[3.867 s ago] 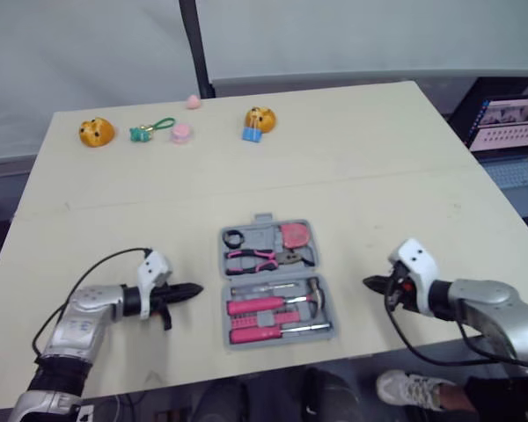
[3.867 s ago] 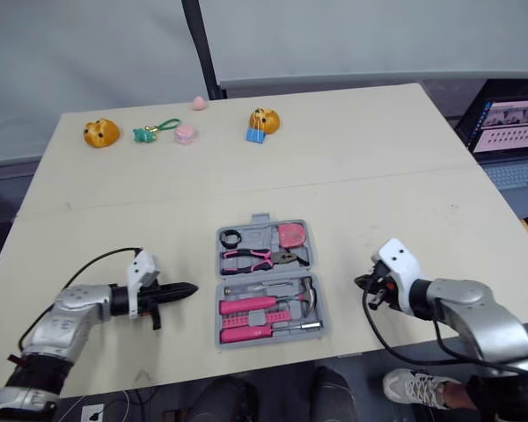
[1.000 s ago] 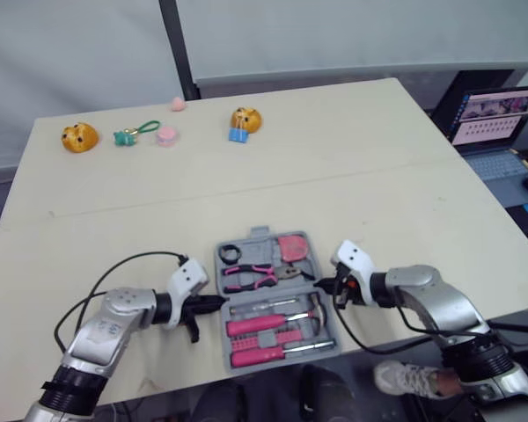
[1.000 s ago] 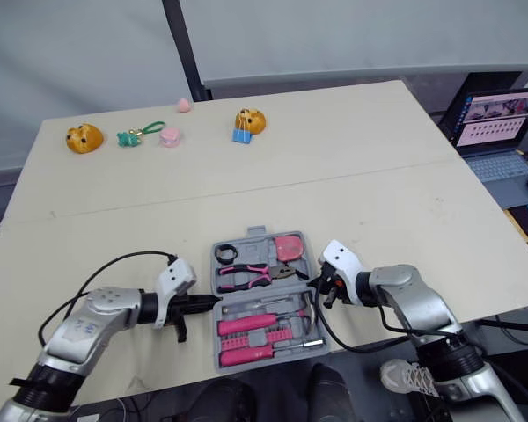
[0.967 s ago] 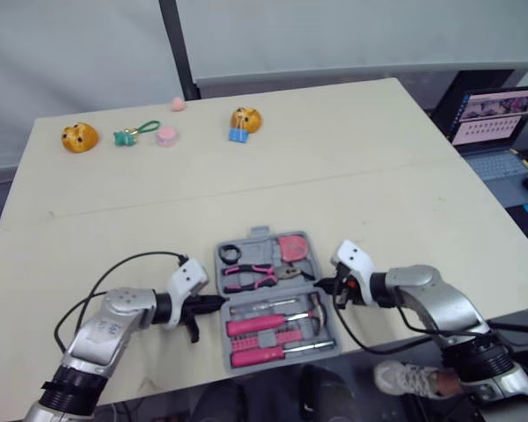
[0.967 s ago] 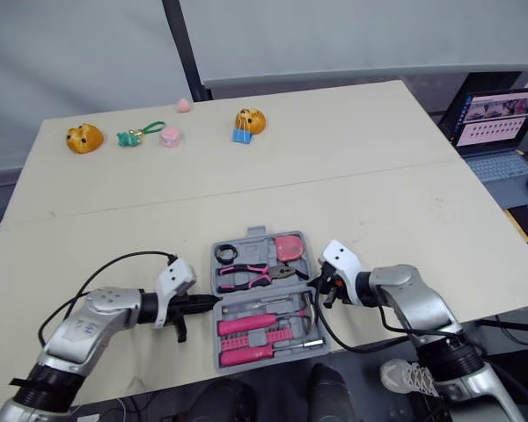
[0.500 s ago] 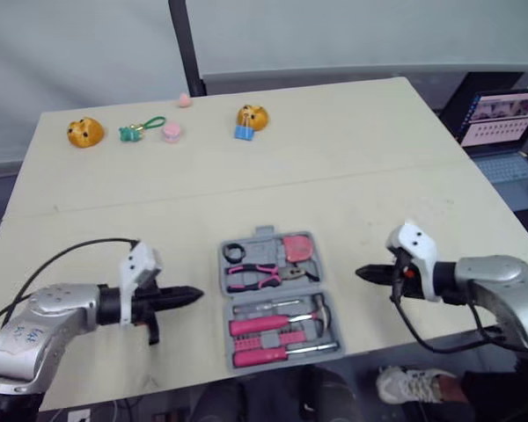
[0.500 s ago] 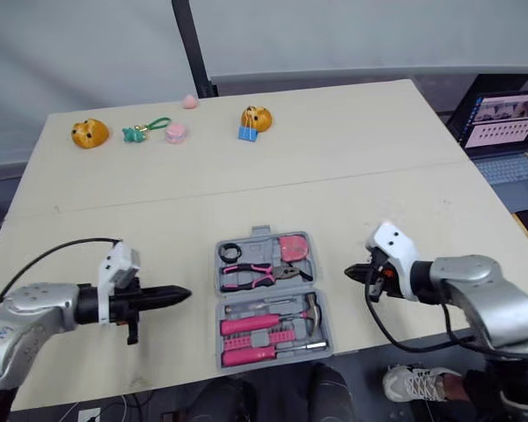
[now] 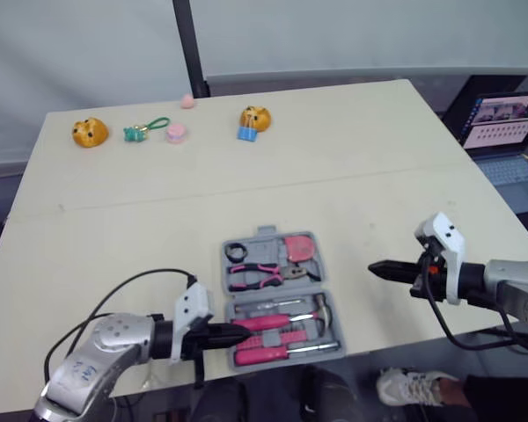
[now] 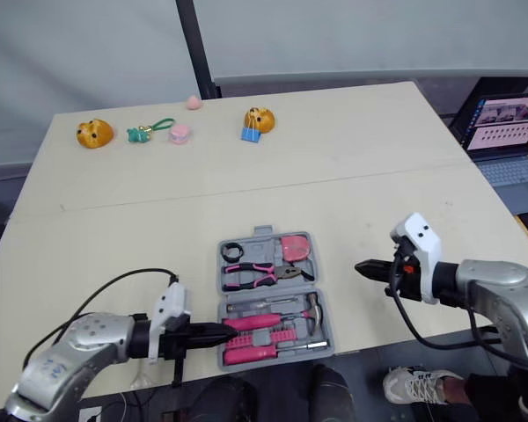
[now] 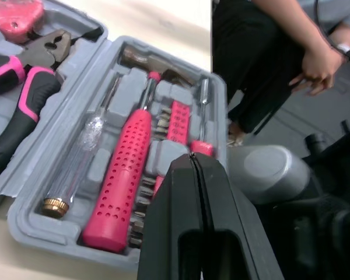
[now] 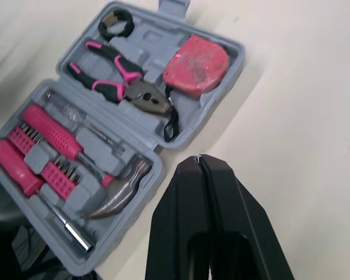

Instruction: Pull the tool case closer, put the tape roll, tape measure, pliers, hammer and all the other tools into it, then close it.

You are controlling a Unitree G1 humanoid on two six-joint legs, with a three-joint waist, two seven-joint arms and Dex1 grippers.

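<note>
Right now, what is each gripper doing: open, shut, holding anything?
Left gripper: shut, holding nothing, tip at the tool case.
Right gripper: shut, holding nothing.

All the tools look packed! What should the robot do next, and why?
Probably slip the shut left end effector, at the open tool case's near half, under that half's edge to start folding it shut. Pliers, hammer and tape measure already sit inside.

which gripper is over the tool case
The left gripper: its shut tips reach over the near left edge of the open tool case. The right gripper hangs above the table, clear of the case's right side.
</note>
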